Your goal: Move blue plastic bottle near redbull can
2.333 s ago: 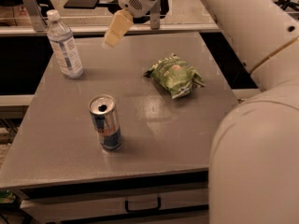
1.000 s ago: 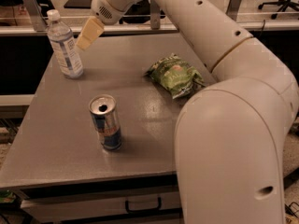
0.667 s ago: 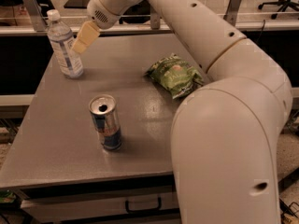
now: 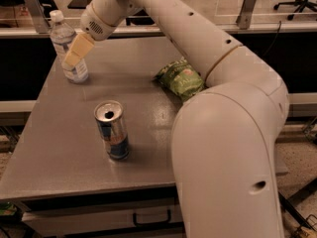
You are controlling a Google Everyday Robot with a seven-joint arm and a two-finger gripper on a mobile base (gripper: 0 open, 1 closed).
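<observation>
gripper (image 4: 75, 53): at the blue plastic bottle (image 4: 60, 37); I cannot tell its grip
redbull can (image 4: 112, 130): upright, well apart

blue plastic bottle (image 4: 60, 36): table (image 4: 54, 157) back-left | gripper (image 4: 77, 51): at bottle | redbull can (image 4: 112, 130): front-centre | snack bag (image 4: 181, 81): right

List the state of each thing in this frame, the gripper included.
Water bottle: upright, cap on, at the far left corner of the table.
Drink can: upright near the front, top looks opened.
Snack bag: lying crumpled, partly hidden by the arm.
Gripper: at the bottle's right side, overlapping it in view; contact unclear.
Drawer: shut.
</observation>
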